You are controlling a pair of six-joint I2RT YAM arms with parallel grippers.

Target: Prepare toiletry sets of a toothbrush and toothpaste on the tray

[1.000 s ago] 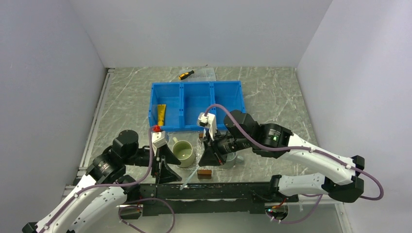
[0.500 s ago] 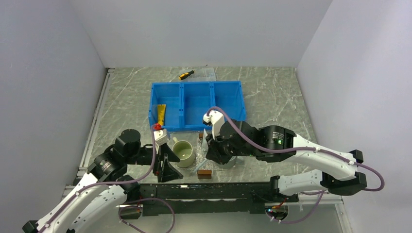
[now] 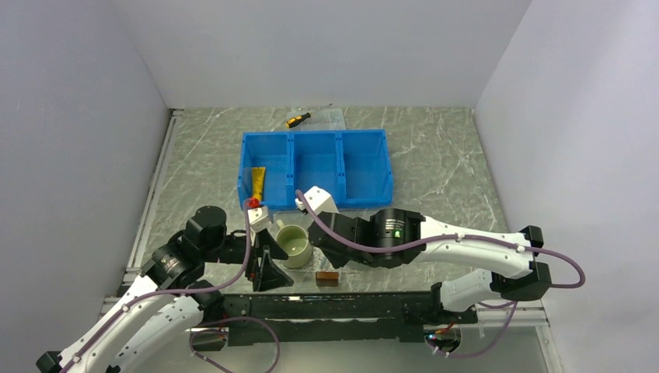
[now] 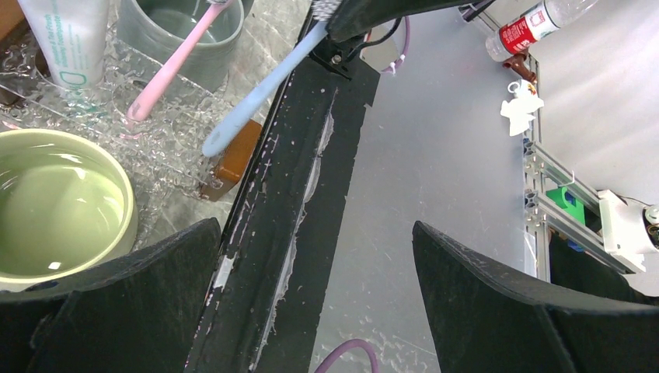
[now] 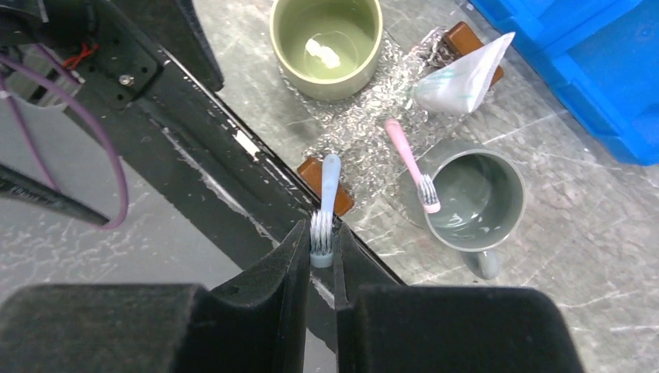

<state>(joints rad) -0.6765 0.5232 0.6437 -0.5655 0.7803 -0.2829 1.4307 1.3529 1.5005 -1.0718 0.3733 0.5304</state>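
The clear tray with brown block handles lies by the table's near edge. The white toothpaste lies on its far end and also shows in the left wrist view. A pink toothbrush leans from the tray into a grey mug. My right gripper is shut on the bristle head of a light blue toothbrush, whose handle tip reaches over the tray's near handle. My left gripper is open and empty over the black front rail, left of the tray.
A green mug stands on the tray's left end. The blue three-compartment bin behind holds a yellow tube. A yellow-and-black screwdriver lies at the back. The right arm covers the tray in the top view.
My right arm has swung left and down over the tray with the blue toothbrush, now hiding the tray and grey mug from above. The left arm has barely moved.
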